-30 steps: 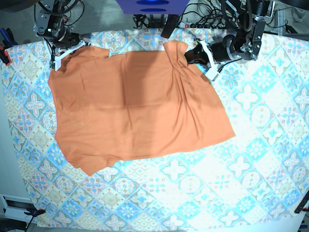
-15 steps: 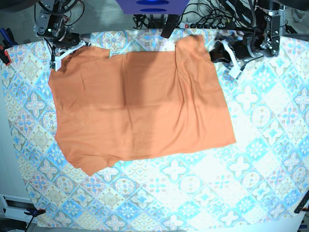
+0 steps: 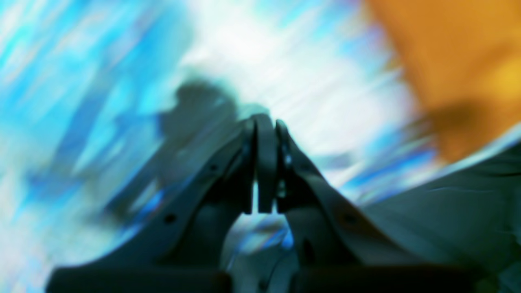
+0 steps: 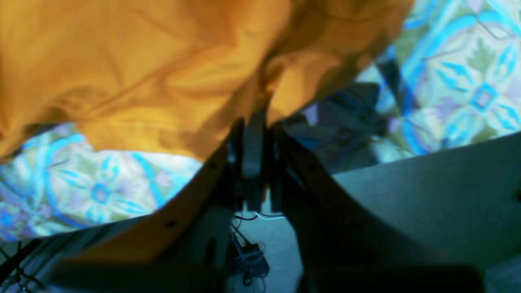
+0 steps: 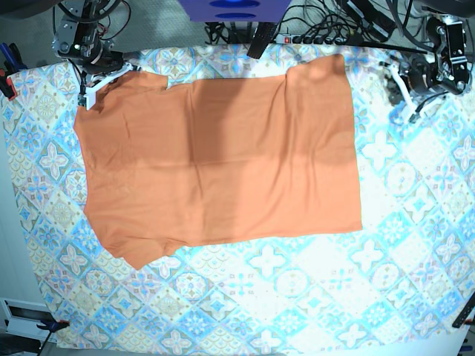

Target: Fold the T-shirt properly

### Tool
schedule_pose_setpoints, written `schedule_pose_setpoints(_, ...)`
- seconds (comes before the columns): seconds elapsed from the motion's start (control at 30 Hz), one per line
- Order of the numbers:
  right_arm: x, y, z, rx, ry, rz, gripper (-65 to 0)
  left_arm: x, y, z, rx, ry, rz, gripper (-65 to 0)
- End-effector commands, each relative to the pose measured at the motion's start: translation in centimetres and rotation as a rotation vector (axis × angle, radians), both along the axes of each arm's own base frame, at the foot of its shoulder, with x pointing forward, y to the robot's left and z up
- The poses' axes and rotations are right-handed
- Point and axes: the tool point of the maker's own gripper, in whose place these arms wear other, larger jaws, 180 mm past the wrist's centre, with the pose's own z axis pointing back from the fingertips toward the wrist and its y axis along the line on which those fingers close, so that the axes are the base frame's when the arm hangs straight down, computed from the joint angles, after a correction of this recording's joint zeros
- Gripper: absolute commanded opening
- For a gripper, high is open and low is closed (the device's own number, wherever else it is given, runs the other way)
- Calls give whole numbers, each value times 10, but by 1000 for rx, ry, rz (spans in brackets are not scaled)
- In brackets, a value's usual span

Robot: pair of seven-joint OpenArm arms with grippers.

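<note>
**A:** Where does the shirt point(image 5: 223, 163) lie?

**B:** Spread flat across the middle of the counter point(image 5: 386, 274), on the patterned cloth point(image 5: 297, 297), with its hem edge toward 3 o'clock and a sleeve poking out near 7 o'clock. It looks fairly smooth, with only faint creases.

**A:** And your grippers?

**B:** My right gripper point(image 5: 93, 80) sits at the shirt's 11 o'clock corner, jaws pinched together on the fabric; the right wrist view shows orange cloth bunched right at the tips point(image 4: 252, 122). My left gripper point(image 5: 404, 89) is out at 2 o'clock, clear of the shirt, jaws pressed together on nothing; its wrist view is smeared, with tablecloth and a patch of orange shirt beyond the tips point(image 3: 264, 126).

**A:** So what does the step need?

**B:** I judge the spreading is about done and the first fold comes next. I should take a matching corner with the left, so both grips sit level on one edge. Then lift low, carry the edge over evenly, and line it up with the far edge before letting go. An uneven pull would skew the fold.
</note>
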Motion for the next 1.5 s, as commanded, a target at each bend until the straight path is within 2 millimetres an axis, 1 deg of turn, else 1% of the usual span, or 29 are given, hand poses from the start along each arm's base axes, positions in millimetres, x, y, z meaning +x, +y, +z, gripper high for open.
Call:
schedule_pose_setpoints(0.0,5,-4,7,-14,-28,4,-636,14,-5,12,-15,-47,-32,-650)
schedule_pose_setpoints(0.1,5,-4,7,-14,-28,4,-636,16,-6,18,-1,-52,-53,-650)
schedule_pose_setpoints(0.13,5,-4,7,-14,-28,4,-636,13,-7,18,-2,-48,-54,-650)
schedule_pose_setpoints(0.27,5,-5,7,-16,-28,1,-636,10,-14,19,-14,-49,-67,-650)
schedule_pose_setpoints(0.33,5,-6,7,-17,-28,2,-636,10,-24,22,-27,-67,-75,-650)
schedule_pose_setpoints(0.43,6,-6,7,-17,-29,2,-636,10,-40,34,-34,-104,-116,-650)
schedule_pose_setpoints(0.53,6,-5,7,-16,-29,3,-634,7,-51,46,-23,-117,-147,-605)
schedule_pose_setpoints(0.63,9,-5,8,-15,-37,5,-632,2,-40,55,25,-97,-78,-546)
schedule_pose_setpoints(0.7,9,-5,8,-18,-36,6,-632,-2,-30,57,43,-88,-16,-508)
schedule_pose_setpoints(0.77,10,-6,8,-19,-36,7,-632,-8,-18,59,60,-81,52,-451)
schedule_pose_setpoints(0.8,9,-6,8,-19,-35,7,-632,-10,-15,58,61,-82,77,-420)
schedule_pose_setpoints(0.87,9,-7,8,-25,-33,9,-631,-11,-17,57,58,-80,86,-364)
schedule_pose_setpoints(0.93,7,-11,7,-54,-21,18,-631,-13,-19,55,49,-76,91,-326)
schedule_pose_setpoints(1.0,3,-17,6,-104,0,36,-631,-17,-27,49,19,-64,111,-297)
schedule_pose_setpoints(1.07,2,-15,4,-140,20,75,-631,-22,-31,41,-4,-41,127,-288)
schedule_pose_setpoints(1.1,2,-12,3,-148,27,95,-631,-25,-37,35,-29,-29,136,-290)
schedule_pose_setpoints(1.17,2,-8,2,-161,35,119,-631,-23,-56,26,-103,-12,131,-290)
schedule_pose_setpoints(1.3,2,-8,2,-166,36,122,-631,-26,-81,17,-198,11,116,-291)
schedule_pose_setpoints(1.37,2,-10,2,-168,36,118,-631,-25,-87,16,-229,11,119,-291)
schedule_pose_setpoints(1.47,2,-11,2,-169,36,117,-631,-23,-89,16,-249,7,128,-291)
